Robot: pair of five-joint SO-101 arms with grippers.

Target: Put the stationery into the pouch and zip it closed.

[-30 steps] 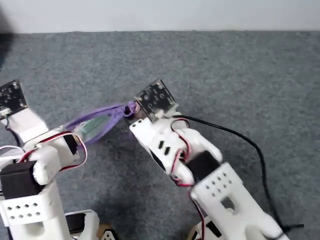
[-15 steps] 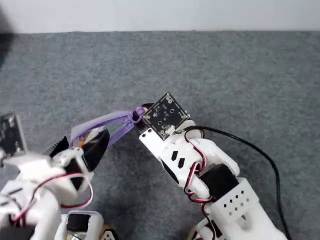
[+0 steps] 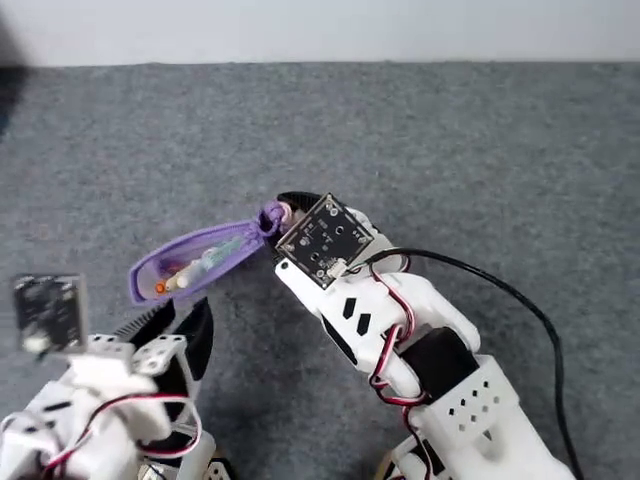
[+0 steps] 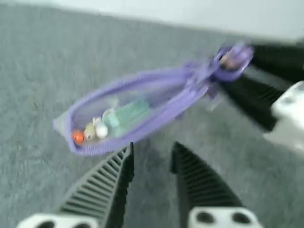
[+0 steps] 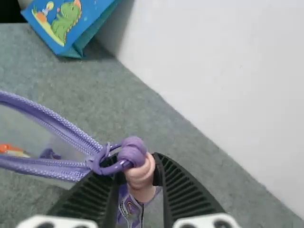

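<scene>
At the lower left in the high view, the left gripper (image 3: pixel 182 312) has let go of the translucent purple zip pouch (image 3: pixel 195 262) it clasped a second ago. Its black ribbed jaws are now spread and hang just short of the pouch's near edge, touching nothing. The pouch hangs well left of centre above the grey felt-like table covering (image 3: pixel 450 150), its long axis running from 8 o'clock to 2 o'clock. The blunt end points to 8 and the zip end to 2. Through its open mouth shows the stationery (image 4: pixel 118 121) — a pale green piece with small orange and white tips gathered toward the 8 o'clock end. At the 2 o'clock end the right gripper (image 5: pixel 136 166) has its jaws pinching the knotted purple cord zip pull (image 5: pixel 132 153) and the pale pink bead on it. The slider looks drawn to that end, and the zip is still open. To finish cleanly, any remaining pull should probably run straight along the axis toward 8 o'clock. With the far end unheld, the pouch would likely swing along rather than zip — so the left gripper would do well to grip the 2 o'clock end first. The pinch on the pull should hold until the slider stops.
</scene>
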